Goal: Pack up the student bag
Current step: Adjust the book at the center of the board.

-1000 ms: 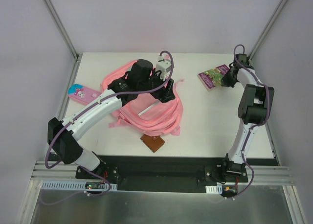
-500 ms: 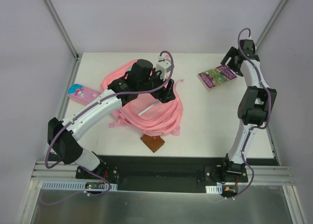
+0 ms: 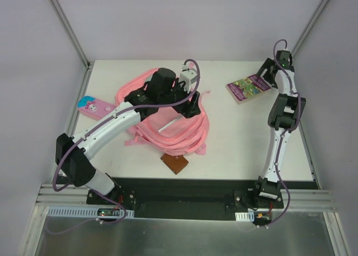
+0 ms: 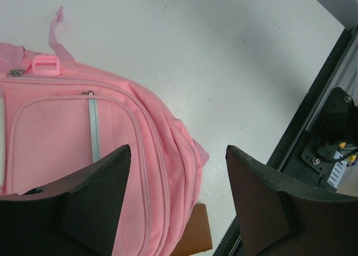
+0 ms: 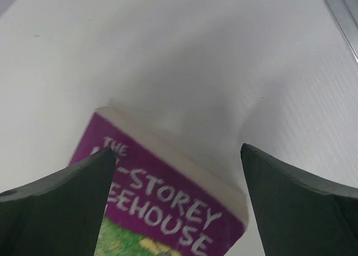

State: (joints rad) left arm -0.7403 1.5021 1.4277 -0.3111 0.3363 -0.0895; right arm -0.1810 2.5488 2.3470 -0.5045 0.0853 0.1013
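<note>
The student bag, a pink backpack, lies flat in the middle of the table. In the left wrist view its front pocket and light strip face up. My left gripper hovers over the bag's right side, open, with nothing between its fingers. A purple book lies at the back right. My right gripper hangs just above the book's far end, open; the book's title end shows below it, untouched.
A flat brown item lies against the bag's near edge, partly under it. A small pink cartoon pencil case sits at the left edge of the table. Metal frame posts rise at both back corners.
My right gripper has opened, let go of the book and moved toward the back; the book stays on the table. The left arm has barely moved.
</note>
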